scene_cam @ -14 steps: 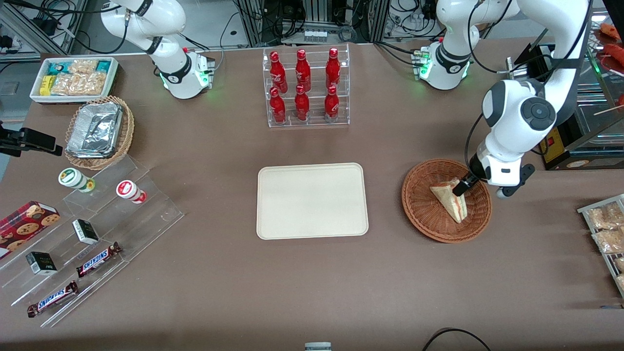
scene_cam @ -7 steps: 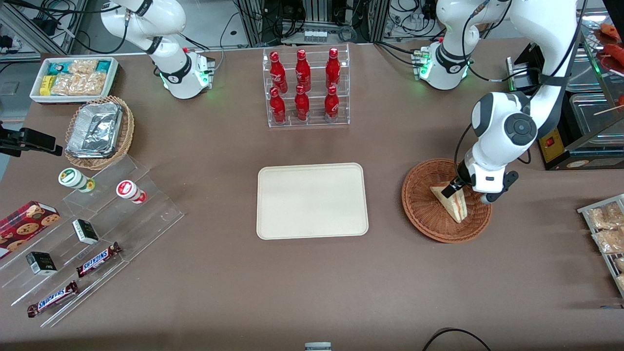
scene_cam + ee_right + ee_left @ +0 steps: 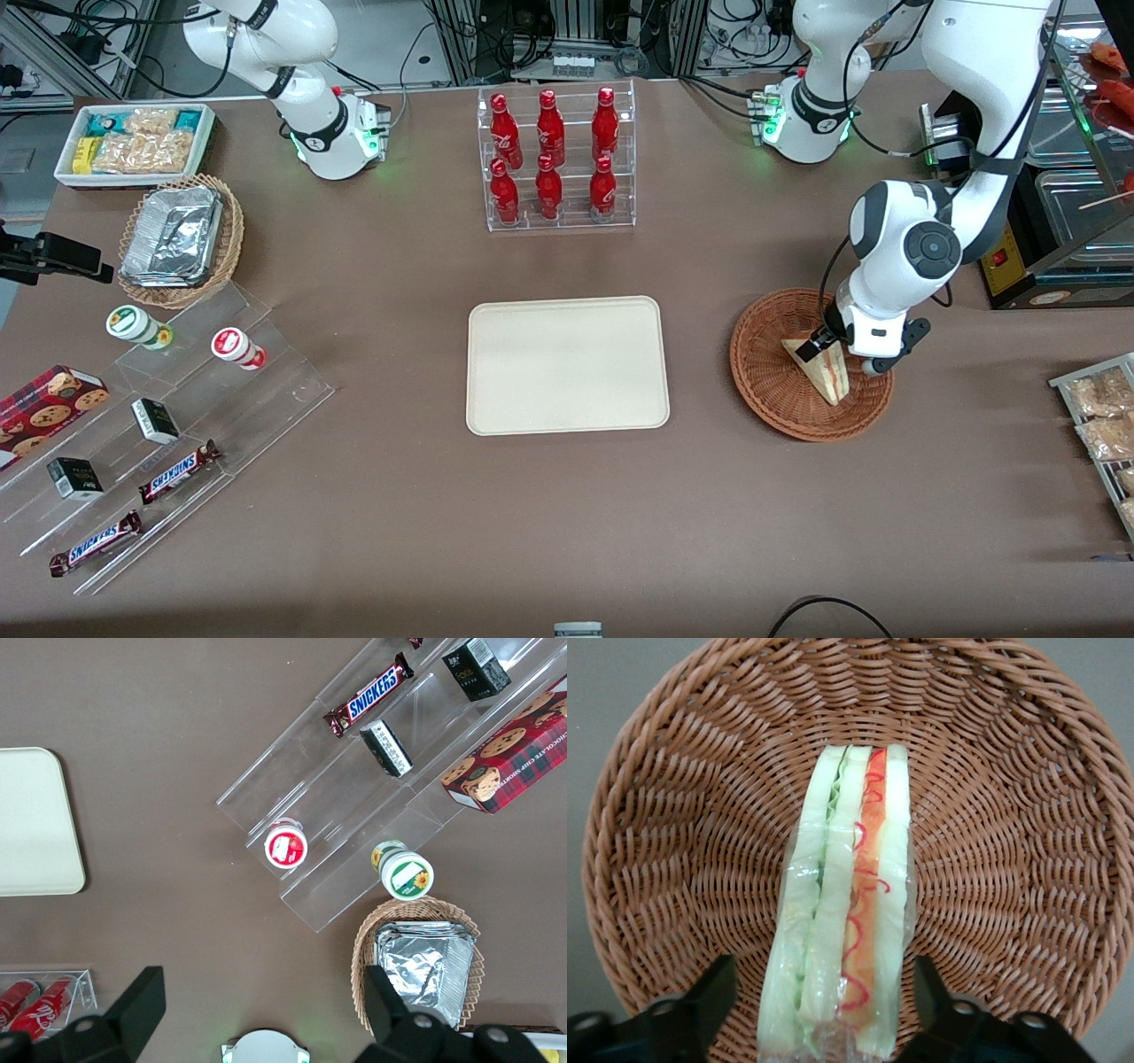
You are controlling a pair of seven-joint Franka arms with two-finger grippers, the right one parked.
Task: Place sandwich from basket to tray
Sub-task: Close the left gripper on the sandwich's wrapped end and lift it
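Sandwich (image 3: 826, 370): triangular wedge in clear wrap, lying in the round brown basket (image 3: 769, 381) at the right of the front frame; not yet lifted. Hand (image 3: 813, 347): over the last second it has come almost straight down over the wedge's upper end. In the wrist view its fingers (image 3: 700, 1014) stand wide apart, one on each side of the sandwich (image 3: 849, 912), with a gap between each finger and the bread. Judgement: descent nearly complete, closing is the next step. Tray (image 3: 567, 365): cream, bare, centre of the frame, well apart from the basket. Table (image 3: 567, 514): brown. Surroundings: bottle rack (image 3: 556, 158) above the tray, foil-tray basket (image 3: 182, 239) and snack shelves (image 3: 168, 416) at the left. Obstacles: none between basket and tray; only the basket's rim must be cleared.
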